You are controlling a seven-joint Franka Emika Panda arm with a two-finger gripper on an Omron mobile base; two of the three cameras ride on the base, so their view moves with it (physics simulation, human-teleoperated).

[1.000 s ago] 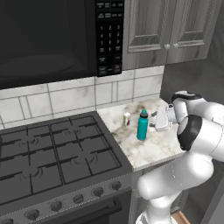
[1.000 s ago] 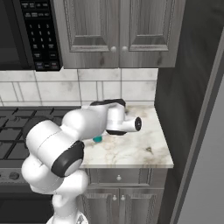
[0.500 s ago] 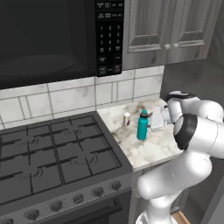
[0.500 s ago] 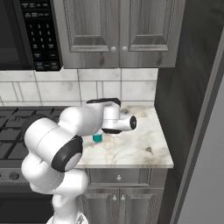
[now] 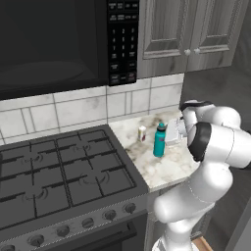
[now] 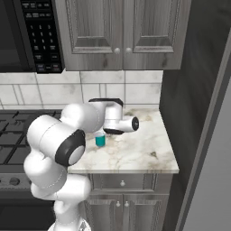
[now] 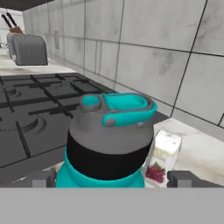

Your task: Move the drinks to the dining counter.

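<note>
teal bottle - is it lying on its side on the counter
No, the teal water bottle stands upright on the marble worktop beside the stove, cap up.

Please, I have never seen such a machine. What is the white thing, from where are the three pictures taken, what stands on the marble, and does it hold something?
The white thing is a robot arm in a simulated kitchen. Two pictures come from cameras behind the arm, on its left and its right. The third comes from a camera on its hand, looking along the gripper.

On the marble worktop, beside the stove, stand a teal bottle and a small pale can. In the hand view the bottle is very close, with the can just behind it.

Nothing is held. The fingers stand open, one on each side of the bottle, so a grasp looks likely next.
</note>
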